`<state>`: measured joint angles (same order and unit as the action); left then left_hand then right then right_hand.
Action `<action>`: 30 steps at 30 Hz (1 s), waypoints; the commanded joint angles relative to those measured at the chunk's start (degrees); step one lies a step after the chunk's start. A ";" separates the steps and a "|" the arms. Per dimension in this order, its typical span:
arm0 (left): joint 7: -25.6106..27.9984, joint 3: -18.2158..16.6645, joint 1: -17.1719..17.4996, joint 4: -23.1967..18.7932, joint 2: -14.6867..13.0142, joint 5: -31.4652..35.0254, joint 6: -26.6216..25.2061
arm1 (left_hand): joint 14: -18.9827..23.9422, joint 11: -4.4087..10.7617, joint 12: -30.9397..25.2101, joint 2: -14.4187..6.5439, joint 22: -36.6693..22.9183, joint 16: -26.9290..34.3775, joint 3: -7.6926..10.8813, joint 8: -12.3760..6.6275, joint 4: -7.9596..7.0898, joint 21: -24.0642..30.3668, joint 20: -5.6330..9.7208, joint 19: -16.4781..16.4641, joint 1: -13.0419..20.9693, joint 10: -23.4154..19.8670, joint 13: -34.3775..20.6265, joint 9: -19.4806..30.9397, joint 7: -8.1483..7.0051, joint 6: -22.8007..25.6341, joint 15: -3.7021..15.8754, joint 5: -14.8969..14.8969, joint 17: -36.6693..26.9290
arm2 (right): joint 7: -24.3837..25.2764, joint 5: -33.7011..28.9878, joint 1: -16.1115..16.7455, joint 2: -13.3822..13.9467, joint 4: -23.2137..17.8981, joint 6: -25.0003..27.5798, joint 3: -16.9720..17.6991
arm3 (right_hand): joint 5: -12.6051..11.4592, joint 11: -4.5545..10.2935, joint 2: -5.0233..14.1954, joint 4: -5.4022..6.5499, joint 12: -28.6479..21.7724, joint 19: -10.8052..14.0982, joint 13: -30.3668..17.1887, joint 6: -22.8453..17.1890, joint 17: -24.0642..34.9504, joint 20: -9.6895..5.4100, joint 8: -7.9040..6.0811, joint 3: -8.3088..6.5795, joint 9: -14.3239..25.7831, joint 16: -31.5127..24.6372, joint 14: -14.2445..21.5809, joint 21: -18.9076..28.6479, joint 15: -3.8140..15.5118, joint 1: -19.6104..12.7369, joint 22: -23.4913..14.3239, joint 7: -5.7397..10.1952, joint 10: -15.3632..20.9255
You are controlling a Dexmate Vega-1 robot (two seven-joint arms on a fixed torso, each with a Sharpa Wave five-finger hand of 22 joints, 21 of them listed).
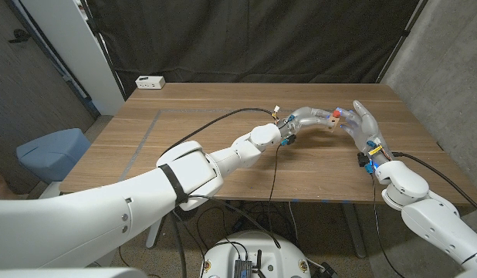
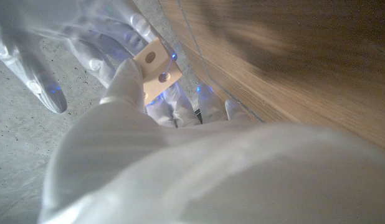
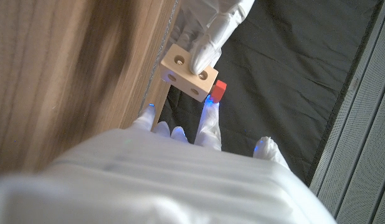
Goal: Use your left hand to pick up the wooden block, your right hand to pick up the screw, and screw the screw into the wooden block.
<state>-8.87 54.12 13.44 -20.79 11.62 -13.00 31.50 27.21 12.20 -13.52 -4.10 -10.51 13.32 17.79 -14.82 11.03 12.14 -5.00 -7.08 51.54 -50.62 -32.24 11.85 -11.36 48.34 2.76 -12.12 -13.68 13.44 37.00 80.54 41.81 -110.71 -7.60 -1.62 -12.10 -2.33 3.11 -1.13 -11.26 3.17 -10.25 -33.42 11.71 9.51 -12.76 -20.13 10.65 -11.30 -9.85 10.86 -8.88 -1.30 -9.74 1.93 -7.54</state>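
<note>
My left hand (image 1: pixel 309 120) reaches across the table (image 1: pixel 200 147) and holds the wooden block (image 1: pixel 331 121) in the air above its right half. The block is pale, oblong, with round holes; my left hand's fingers (image 3: pixel 212 34) grip it from one side, and the thumb (image 2: pixel 125 79) lies on the wooden block (image 2: pixel 156 67). My right hand (image 1: pixel 363 125) stands right beside the wooden block (image 3: pixel 186 70), fingers pointing towards it. Its fingertips (image 3: pixel 208 124) are near the red screw (image 3: pixel 218 90), whose head sits against a face of the block. The red screw (image 1: pixel 337 113) is tiny; its shaft is hidden.
A white power strip (image 1: pixel 150 82) lies at the table's far left corner. A black cable (image 1: pixel 223 118) runs along my left arm over the table. A blue chair (image 1: pixel 52 153) stands off the table's left side. A black curtain hangs behind.
</note>
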 commanded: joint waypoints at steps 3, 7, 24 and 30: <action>-0.07 -0.05 -0.22 0.06 0.16 -0.18 -1.25 | 0.23 0.09 -0.84 -1.99 -0.19 0.09 2.33 -0.83 -2.38 0.00 0.14 -0.25 -1.09 -0.63 -0.28 0.20 1.59 4.44 5.45 -0.28 -0.23 | 1.21 -0.44 0.69 -0.40 -0.83 0.33 0.28 | -0.26 0.53 0.68 0.12 -0.40 0.65 -0.15 -1.56 0.08 0.24 -0.38 -0.15 0.01 -0.57 -2.65 0.32 0.28 -0.55 -0.07 -0.29 1.00; -0.06 -0.02 -0.32 0.07 0.21 -0.29 -1.71 | 0.22 0.09 -0.86 -2.01 -0.19 0.07 2.34 -0.82 -2.39 0.00 0.15 -0.25 -1.09 -0.67 -0.28 0.20 1.61 4.42 5.40 -0.29 -0.23 | 1.68 -0.60 0.93 -0.60 -0.97 0.40 0.34 | -0.28 0.58 0.69 0.09 -0.44 0.88 -0.14 -2.10 0.04 0.16 -0.44 -0.17 0.00 -0.69 -2.28 0.37 0.37 -0.65 -0.06 -0.42 1.32; -0.01 0.00 -0.30 0.07 0.14 -0.51 -1.61 | 0.28 0.09 -0.86 -2.02 -0.19 0.09 2.36 -0.84 -2.38 0.03 0.11 -0.33 -1.07 -0.70 -0.28 0.20 1.56 4.46 5.52 -0.29 -0.23 | 2.27 -0.57 1.52 -0.98 -1.42 0.85 0.45 | -0.37 1.56 0.77 -0.07 -0.63 1.74 -0.12 -4.30 -0.12 -0.03 -0.69 -0.31 -0.03 -0.91 -1.29 0.53 0.67 -1.05 -0.03 -0.53 2.75; 0.03 0.01 -0.18 0.05 0.03 -0.35 -0.92 | 0.28 0.09 -0.85 -2.03 -0.19 0.09 2.36 -0.86 -2.38 0.02 0.17 -0.33 -1.07 -0.67 -0.28 0.20 1.67 4.50 5.47 -0.29 -0.24 | 2.46 -0.70 1.78 -1.05 -1.59 0.87 0.48 | -0.37 1.43 0.78 -0.09 -0.65 1.87 -0.12 -4.74 -0.15 -0.07 -0.69 -0.32 -0.03 -0.94 -1.10 0.52 0.69 -1.10 -0.02 -0.64 3.09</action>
<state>-8.94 54.10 13.15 -20.72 11.81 -13.42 29.68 27.21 12.07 -13.52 -4.10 -10.51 13.32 17.79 -14.83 11.03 12.14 -5.01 -7.07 51.54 -50.75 -32.24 11.85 -11.36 48.35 2.76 -11.92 -13.68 15.60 36.43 81.92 40.97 -112.05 -6.85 -1.18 -12.14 -0.81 3.65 -1.14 -11.67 4.63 -10.26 -37.58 11.44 9.52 -13.17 -20.13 10.56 -11.75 -10.16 10.86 -8.57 -1.84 -9.60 1.43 -4.78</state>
